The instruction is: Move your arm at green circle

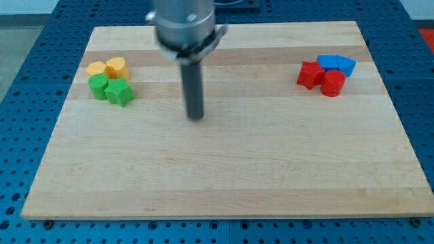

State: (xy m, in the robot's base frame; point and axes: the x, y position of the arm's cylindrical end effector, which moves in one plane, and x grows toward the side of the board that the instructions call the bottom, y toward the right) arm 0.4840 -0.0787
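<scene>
My tip (196,118) sits on the wooden worktop (224,176) a little to the view's left of centre, with the dark rod rising straight up to the grey arm housing at the view's top. This end effector has no jaws to spread or press together; it is a bare rod and touches no block. The green circle (100,86) lies well apart from my tip, toward the view's left, in a tight cluster of four. Just beside it on the view's right is a green star-like block (119,93); above them sit a yellow block (96,68) and a yellow heart-like block (116,67). Far off at the view's right, two red blocks (310,74) (332,83) and two blue blocks (329,62) (346,66) huddle together.
</scene>
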